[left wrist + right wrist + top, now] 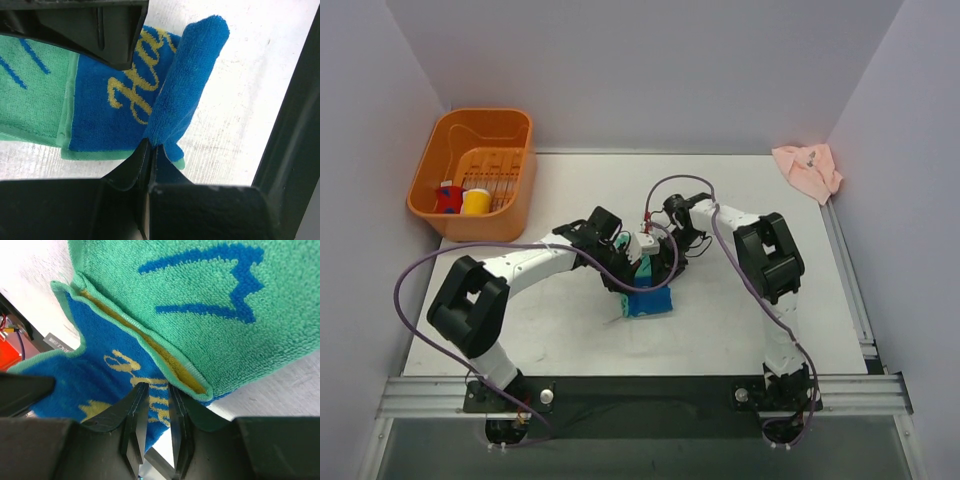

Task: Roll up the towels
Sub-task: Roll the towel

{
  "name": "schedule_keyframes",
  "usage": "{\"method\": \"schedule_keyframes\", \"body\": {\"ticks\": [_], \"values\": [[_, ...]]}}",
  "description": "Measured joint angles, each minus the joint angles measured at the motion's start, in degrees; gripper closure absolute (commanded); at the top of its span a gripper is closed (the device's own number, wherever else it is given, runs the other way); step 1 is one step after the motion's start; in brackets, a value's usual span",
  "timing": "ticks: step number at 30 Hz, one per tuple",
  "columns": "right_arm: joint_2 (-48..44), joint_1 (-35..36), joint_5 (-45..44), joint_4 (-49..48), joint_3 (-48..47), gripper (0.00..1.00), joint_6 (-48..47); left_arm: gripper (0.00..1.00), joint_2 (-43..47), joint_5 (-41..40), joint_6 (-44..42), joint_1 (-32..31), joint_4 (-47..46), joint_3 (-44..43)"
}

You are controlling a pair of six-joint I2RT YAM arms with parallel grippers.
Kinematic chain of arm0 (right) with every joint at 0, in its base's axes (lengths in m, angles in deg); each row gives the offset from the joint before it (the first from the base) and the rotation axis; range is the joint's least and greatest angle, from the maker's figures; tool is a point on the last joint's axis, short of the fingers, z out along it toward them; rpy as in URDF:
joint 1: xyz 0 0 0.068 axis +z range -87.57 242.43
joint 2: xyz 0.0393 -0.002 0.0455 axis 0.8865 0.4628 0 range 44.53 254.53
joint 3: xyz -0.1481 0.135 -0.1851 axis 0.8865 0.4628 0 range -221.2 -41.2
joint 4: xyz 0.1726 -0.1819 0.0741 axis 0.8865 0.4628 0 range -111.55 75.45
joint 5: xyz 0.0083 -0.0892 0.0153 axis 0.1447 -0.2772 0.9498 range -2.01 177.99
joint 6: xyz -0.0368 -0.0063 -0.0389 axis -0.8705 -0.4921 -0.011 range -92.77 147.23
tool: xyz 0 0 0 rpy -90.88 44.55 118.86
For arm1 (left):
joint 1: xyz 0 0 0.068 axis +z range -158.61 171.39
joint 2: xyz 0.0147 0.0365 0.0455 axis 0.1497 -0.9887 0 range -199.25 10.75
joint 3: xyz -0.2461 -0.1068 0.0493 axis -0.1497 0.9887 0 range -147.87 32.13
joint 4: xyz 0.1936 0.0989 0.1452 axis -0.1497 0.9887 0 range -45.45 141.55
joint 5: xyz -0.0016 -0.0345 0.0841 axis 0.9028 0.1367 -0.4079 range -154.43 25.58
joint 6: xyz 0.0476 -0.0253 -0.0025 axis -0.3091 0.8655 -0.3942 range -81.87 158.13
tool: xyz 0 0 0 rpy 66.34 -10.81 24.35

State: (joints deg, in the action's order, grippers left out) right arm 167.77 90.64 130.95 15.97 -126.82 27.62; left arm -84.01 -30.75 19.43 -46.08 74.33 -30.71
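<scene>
Towels: we are looking at two of them, a green-and-blue towel (650,302) and a pink towel (808,170).
Green-and-blue towel: it is lying on the white table (520,330), well to the right of the orange basket (425,205) and nearer the arm bases than the basket is. Part of it is standing up between the two grippers.
Pink towel: it is sitting crumpled far to the right of the orange basket, about level with it and well apart from both arms.
Left gripper (150,149): we are seeing its fingertips pressing together on a raised blue fold of the green-and-blue towel.
Right gripper (156,397): its fingers are slightly apart over the blue half, not pinching it. The green half is folding over just beside them, with yellow showing inside the fold.
Writing: we are making out yellow cursive lettering on the blue half, but folds and fingers are covering too much of it for us to read a word. The green half is carrying loose blue strokes.
Label: a small grey tag (57,342) with pale print is showing in the right wrist view, and we are finding it too small to read.
Basket contents: a small red thing (447,198) and a yellow thing (475,202) are sitting side by side inside the orange basket.
</scene>
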Motion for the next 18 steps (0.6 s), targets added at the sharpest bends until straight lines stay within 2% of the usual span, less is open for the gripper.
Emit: {"method": "schedule_keyframes", "body": {"ticks": [5, 14, 18], "values": [[-0.2, -0.6, -0.9, 0.8, -2.2, 0.72, -0.3, 1.00, -1.7, 0.0, -0.4, 0.1, 0.0, -0.3], [-1.2, -6.6, -1.7, 0.2, -10.1, 0.72, 0.9, 0.99, -1.8, 0.0, -1.4, 0.1, 0.0, -0.3], [1.0, -6.8, -1.8, 0.0, -11.3, 0.72, 1.4, 0.97, -1.9, 0.0, -1.4, 0.3, 0.0, -0.4]]}}
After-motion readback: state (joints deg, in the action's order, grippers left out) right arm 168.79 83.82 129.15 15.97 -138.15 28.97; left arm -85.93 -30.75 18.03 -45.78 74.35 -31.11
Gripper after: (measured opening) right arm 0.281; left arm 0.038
